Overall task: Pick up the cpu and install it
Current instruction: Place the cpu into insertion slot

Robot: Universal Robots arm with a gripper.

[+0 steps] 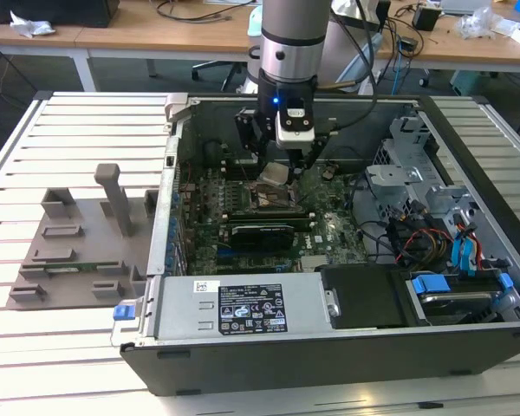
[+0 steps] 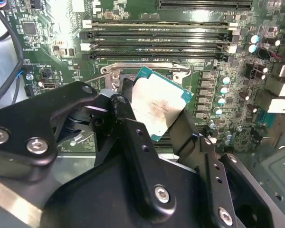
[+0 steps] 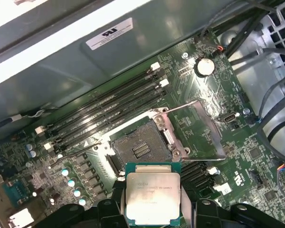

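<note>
The cpu [image 1: 276,172] is a small square chip with a silvery top and a thin teal rim. It hangs tilted just above the motherboard inside the open computer case [image 1: 329,360]. My gripper [image 1: 276,180] is shut on it, the black fingers [image 2: 125,107] pressing two opposite edges of the cpu [image 2: 157,105]. In the first wrist view the cpu [image 3: 153,190] sits in my gripper [image 3: 153,202] a little short of the open socket [image 3: 140,145], whose load plate [image 3: 202,128] is swung aside. The socket [image 2: 115,75] is partly hidden behind the chip.
Memory slots [image 3: 99,114] run beside the socket. A power supply [image 1: 243,308] fills the case's front, and drive cages with cables [image 1: 433,217] sit on the exterior view's right. A grey fixture block [image 1: 87,243] rests on the slatted table outside the case.
</note>
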